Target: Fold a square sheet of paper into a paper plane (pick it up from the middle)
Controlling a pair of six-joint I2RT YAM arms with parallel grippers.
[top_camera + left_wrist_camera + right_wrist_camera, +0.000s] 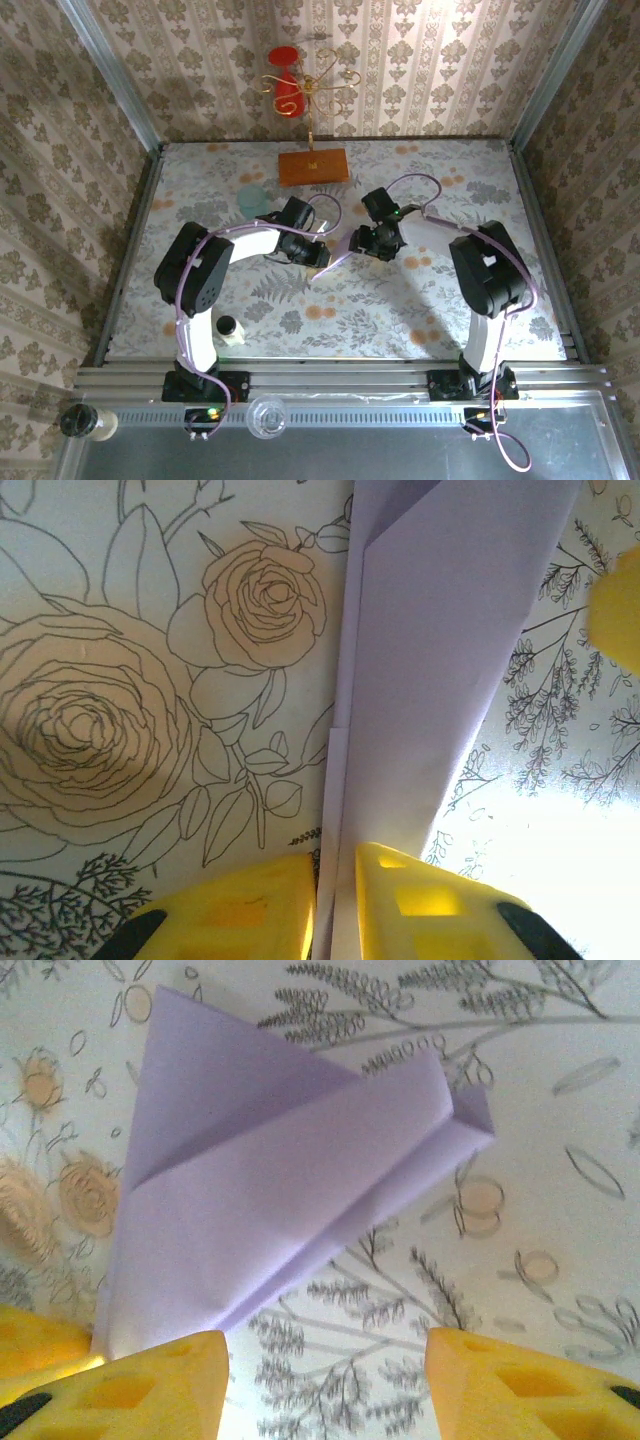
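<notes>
Near the middle of the floral-printed table [420, 300], pinches the paper plane [270, 1210] by its folded edge between the blocky yellow fingers [240, 910] of the left gripper [333, 865]. Looks thin, matte and pale lilac, creased into a long tapering wedge with overlapping flaps. Shows the right gripper [325, 1345] spread wide just beside it, gripping nothing.

Free table [420, 300] front-right; cup [252, 198], board [313, 165] behind; bottle [228, 328] front-left; left gripper [319, 256], right gripper [355, 243] crowding plane [333, 262] mid-table.
</notes>
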